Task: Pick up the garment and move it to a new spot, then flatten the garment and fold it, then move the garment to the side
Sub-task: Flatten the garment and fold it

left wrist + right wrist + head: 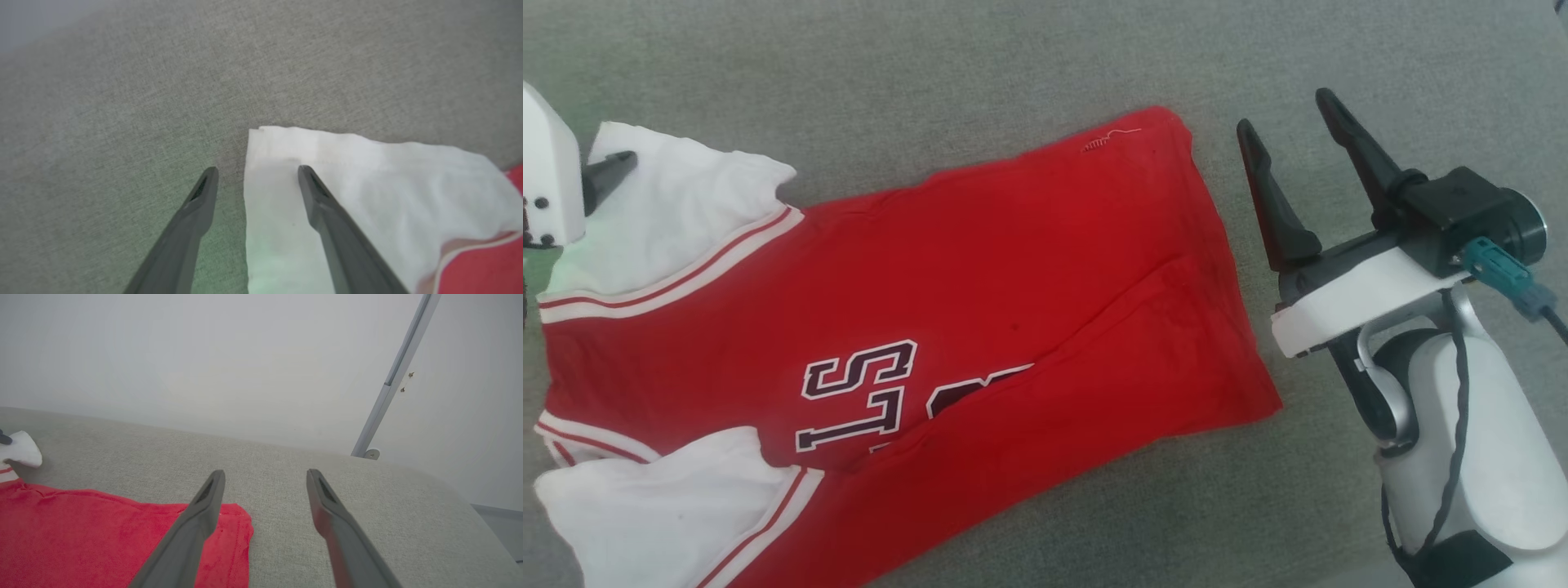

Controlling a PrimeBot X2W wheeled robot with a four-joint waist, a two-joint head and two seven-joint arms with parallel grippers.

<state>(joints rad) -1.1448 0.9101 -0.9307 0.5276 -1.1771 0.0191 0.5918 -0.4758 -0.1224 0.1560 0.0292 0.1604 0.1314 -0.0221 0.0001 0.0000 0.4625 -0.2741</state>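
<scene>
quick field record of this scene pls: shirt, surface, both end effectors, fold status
garment: red short-sleeved T-shirt with white sleeves, lying spread out, black-and-white lettering partly hidden under a diagonal fold
surface: grey woven fabric surface
left end effector: open, fingers straddling the edge of a white sleeve; contact unclear
right end effector: open, holding nothing, beside the hem
fold status: not yet neatly folded
</scene>
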